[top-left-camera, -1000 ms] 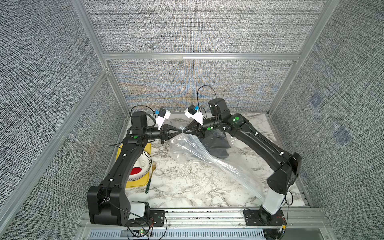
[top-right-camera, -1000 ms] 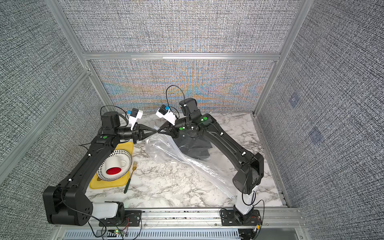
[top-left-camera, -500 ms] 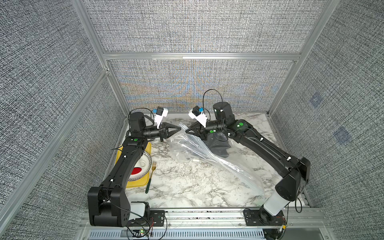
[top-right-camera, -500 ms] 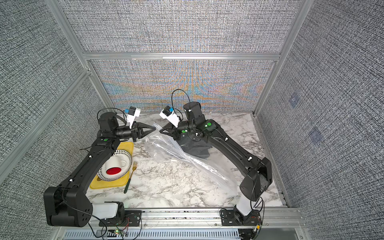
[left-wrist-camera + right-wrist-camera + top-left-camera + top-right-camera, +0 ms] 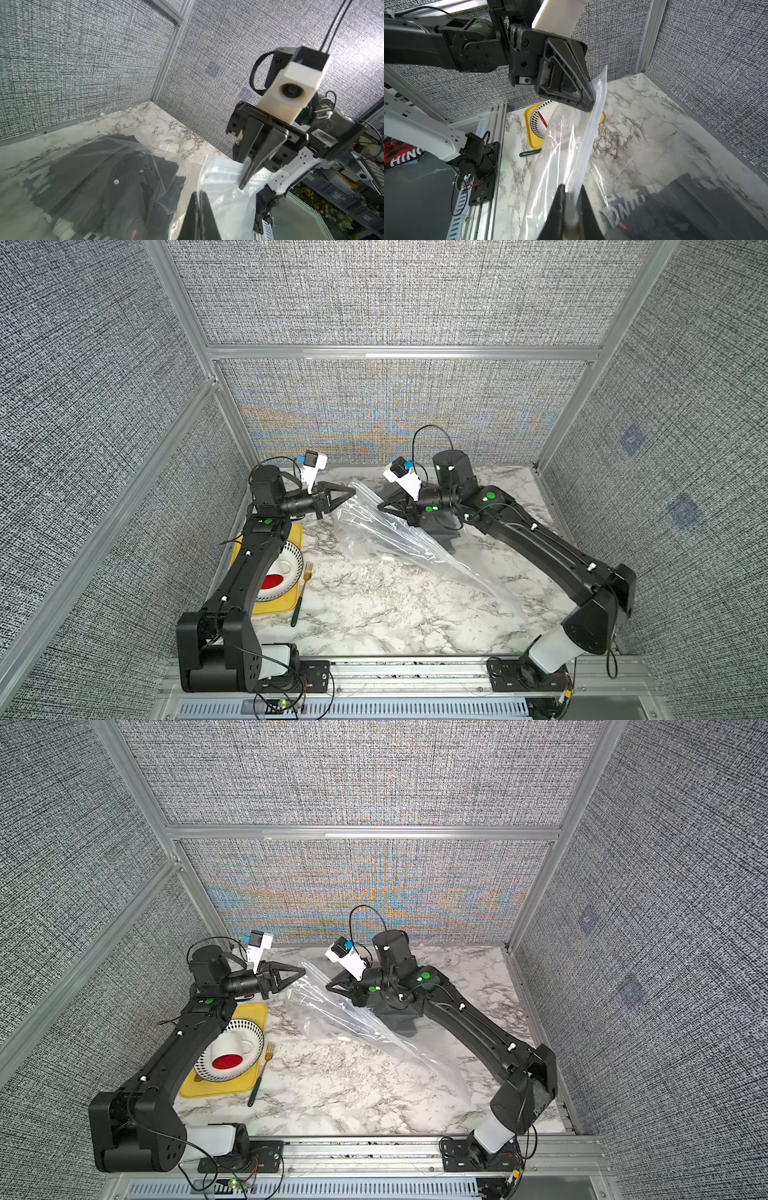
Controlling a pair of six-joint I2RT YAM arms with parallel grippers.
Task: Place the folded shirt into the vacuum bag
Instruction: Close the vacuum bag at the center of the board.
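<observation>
The vacuum bag [image 5: 399, 539], clear and crinkly, slopes from the table's front right up to the back middle, where both grippers hold its upper edge. My left gripper [image 5: 353, 491] is shut on that edge, as the left wrist view shows [image 5: 199, 194]. My right gripper [image 5: 379, 505] is shut on the same edge a little to the right [image 5: 571, 189]. The folded shirt [image 5: 446, 533], dark with pale lettering, lies on the marble under the right arm. In the wrist views the shirt [image 5: 104, 180] shows through the plastic film; I cannot tell whether it is inside the bag.
A yellow tray [image 5: 274, 608] sits at the left under my left arm, with a patterned plate [image 5: 291, 560] and a white cup [image 5: 282, 570] with a red inside. A green-handled fork [image 5: 301, 593] lies beside the tray. Grey fabric walls close three sides.
The two grippers, tip to tip a second ago, have drawn slightly apart, the left one leftward and the right one rightward. The bag's top edge now stretches between them.
</observation>
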